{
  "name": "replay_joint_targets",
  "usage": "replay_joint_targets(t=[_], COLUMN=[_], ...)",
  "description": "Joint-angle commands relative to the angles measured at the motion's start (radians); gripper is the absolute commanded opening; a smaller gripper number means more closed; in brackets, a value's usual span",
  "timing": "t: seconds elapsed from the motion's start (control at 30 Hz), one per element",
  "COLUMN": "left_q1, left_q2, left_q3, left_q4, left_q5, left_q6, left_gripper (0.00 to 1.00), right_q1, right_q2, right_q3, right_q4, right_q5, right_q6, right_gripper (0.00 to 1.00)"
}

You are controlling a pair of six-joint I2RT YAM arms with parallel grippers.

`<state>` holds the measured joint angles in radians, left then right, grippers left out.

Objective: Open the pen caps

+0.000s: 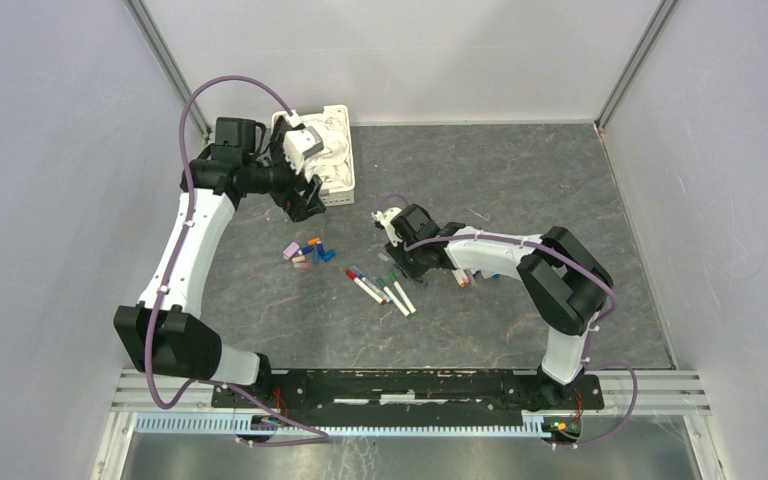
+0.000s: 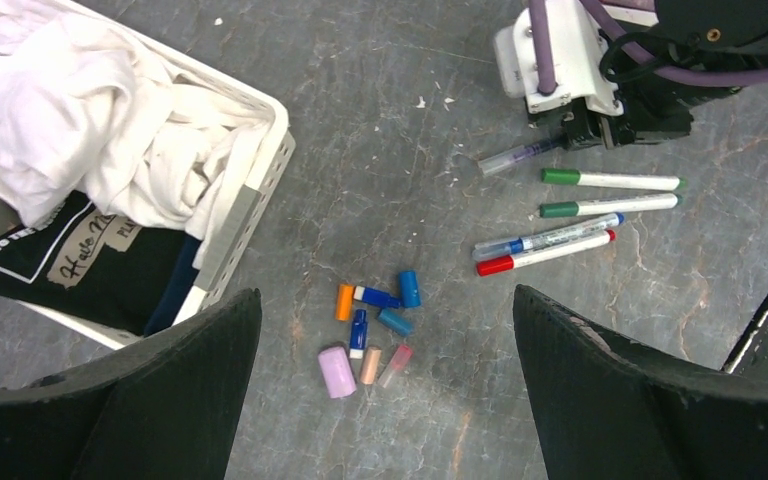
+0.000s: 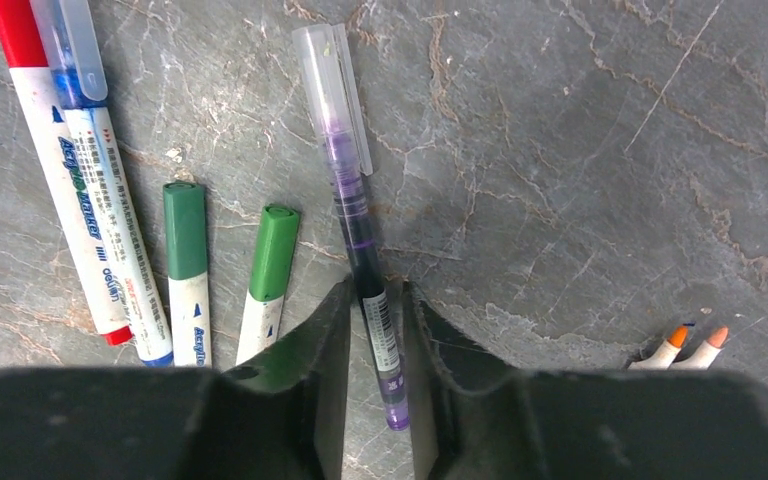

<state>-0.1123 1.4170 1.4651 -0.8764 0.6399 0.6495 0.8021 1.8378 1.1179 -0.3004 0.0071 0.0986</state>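
Several loose pen caps [image 2: 372,330], blue, orange, pink and lilac, lie in a small heap [image 1: 308,253] on the grey table. My left gripper [image 2: 385,300] hangs open high above them, near the basket [image 1: 305,200]. To the right lie capped pens [image 2: 560,235]: two green, one blue, one red [image 1: 380,288]. My right gripper [image 3: 375,300] is down on the table [image 1: 397,258], its jaws straddling the barrel of a purple pen [image 3: 355,220] with a clear cap [image 3: 325,70]. A narrow gap still shows beside the barrel. The green pens [image 3: 185,240] lie just to the left.
A white slotted basket [image 2: 260,170] holding white and dark cloth stands at the back left [image 1: 345,150]. Two uncapped orange-tipped pens [image 3: 695,345] lie right of the right gripper. White walls enclose the table.
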Motion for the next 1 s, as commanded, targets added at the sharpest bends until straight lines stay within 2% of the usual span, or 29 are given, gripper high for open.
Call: replay_joint_targets(t=[0.0,0.23,0.4,0.57,0.67,0.77,0.97], left_q1=[0.005,0.003,0.001,-0.007,-0.017,-0.027,-0.081], left_q2=[0.004,-0.023,0.011,0.025,0.026,0.027,0.002], left_q3=[-0.026,-0.149,-0.193,-0.245,-0.258,-0.262,-0.296], left_q4=[-0.051,-0.129,-0.211,-0.244,-0.244,-0.245,-0.235], left_q5=[0.075,0.210,0.297,0.361,0.358,0.356,0.320], left_q6=[0.099,0.334,0.498,0.646,0.681,0.698,0.723], left_gripper=[1.00,1.00,1.00,1.00,1.00,1.00,1.00], right_q1=[-0.004,-0.031,-0.054,-0.080,-0.080,-0.081,-0.079], right_q2=[0.035,-0.019,-0.096,-0.134,-0.126,-0.125,-0.104], right_q3=[0.005,0.036,0.074,0.121,0.152,0.168,0.192], right_q4=[0.020,-0.010,-0.040,-0.074,-0.111,-0.118,-0.109], right_q5=[-0.001,-0.004,-0.132,-0.435,-0.611,-0.725,-0.864], right_q6=[-0.016,-0.021,-0.010,0.010,0.008,0.013,0.022], right_gripper=[0.24,0.00,0.00,0.00,0.00,0.00,0.00])
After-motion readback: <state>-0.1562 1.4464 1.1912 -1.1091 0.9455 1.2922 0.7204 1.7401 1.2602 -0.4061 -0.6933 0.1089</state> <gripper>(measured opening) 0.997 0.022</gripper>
